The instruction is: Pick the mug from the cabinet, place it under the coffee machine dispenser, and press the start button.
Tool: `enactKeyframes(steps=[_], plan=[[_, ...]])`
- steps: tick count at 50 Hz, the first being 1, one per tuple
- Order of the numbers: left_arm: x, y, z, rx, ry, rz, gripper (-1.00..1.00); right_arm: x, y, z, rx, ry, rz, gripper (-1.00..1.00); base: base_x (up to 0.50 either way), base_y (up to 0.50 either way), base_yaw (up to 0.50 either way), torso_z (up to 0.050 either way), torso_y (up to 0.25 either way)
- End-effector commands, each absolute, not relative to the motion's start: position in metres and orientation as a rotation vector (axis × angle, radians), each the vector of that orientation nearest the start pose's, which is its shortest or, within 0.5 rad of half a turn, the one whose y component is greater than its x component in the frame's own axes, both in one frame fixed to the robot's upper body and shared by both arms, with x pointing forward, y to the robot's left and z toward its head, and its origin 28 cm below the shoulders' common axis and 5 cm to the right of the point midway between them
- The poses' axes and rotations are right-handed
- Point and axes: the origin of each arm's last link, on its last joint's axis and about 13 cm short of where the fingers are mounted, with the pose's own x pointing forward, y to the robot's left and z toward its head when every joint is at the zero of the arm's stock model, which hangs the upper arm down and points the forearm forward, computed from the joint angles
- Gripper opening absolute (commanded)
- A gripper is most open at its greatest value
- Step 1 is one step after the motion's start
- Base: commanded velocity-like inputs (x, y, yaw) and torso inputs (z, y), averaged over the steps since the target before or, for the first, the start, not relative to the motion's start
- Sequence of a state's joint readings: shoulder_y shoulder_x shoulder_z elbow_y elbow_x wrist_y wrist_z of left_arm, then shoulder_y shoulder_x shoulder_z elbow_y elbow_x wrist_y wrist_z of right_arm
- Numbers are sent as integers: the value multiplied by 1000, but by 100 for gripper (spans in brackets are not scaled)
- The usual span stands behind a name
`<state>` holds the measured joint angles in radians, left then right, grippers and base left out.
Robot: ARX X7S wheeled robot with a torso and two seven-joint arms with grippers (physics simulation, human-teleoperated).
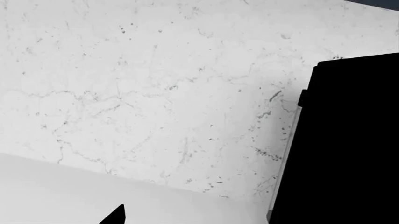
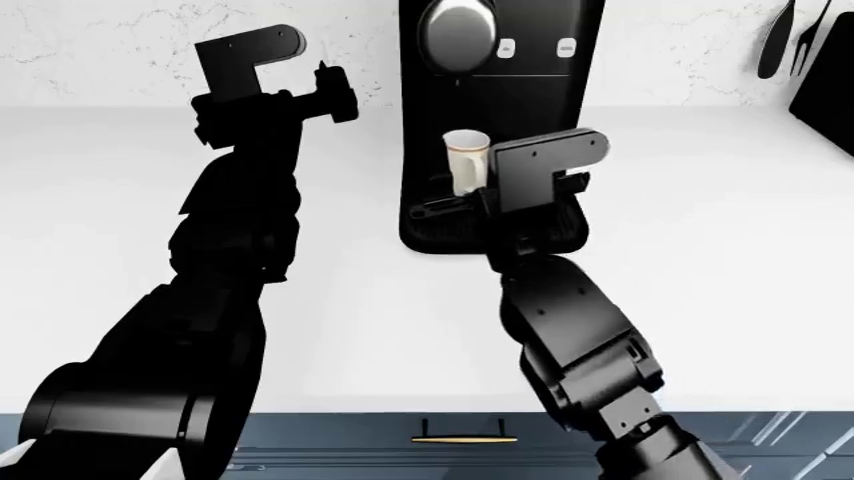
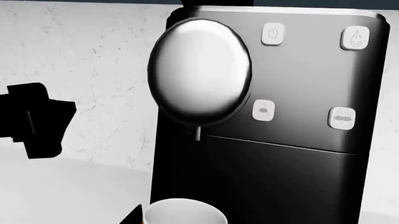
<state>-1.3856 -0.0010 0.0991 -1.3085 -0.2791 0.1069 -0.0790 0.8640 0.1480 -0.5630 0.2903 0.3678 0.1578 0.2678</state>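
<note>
The cream-white mug (image 2: 466, 155) stands upright over the ribbed drip tray (image 2: 441, 232) of the black coffee machine (image 2: 534, 110), directly below the shiny silver dispenser (image 2: 458, 35). In the right wrist view the mug's rim (image 3: 184, 212) lies under the dome (image 3: 199, 74) and its small spout. My right gripper (image 2: 470, 198) is at the mug's lower body, one fingertip (image 3: 134, 217) against its side, and looks shut on it. My left gripper (image 2: 334, 90) hovers left of the machine near the backsplash, open and empty, with one fingertip (image 1: 117, 215) showing.
Several white buttons sit on the machine's front, two by the dome (image 2: 506, 47) (image 2: 566, 46) and others in the right wrist view (image 3: 273, 34) (image 3: 341, 117). Dark utensils (image 2: 774, 40) hang at the back right above a black appliance (image 2: 830, 95). White counter (image 2: 721, 250) surrounds the machine.
</note>
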Motion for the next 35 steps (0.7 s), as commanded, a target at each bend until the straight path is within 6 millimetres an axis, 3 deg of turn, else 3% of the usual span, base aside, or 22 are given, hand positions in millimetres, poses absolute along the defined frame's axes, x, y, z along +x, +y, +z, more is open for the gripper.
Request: enactKeyframes(steps=[1, 35], plan=[[440, 199, 224, -192, -172, 55, 100, 372, -34, 161, -84, -285, 205, -100, 0, 0, 0, 0, 0], [440, 199, 224, -192, -175, 47, 100, 397, -27, 124, -47, -246, 221, -100, 0, 0, 0, 0, 1]])
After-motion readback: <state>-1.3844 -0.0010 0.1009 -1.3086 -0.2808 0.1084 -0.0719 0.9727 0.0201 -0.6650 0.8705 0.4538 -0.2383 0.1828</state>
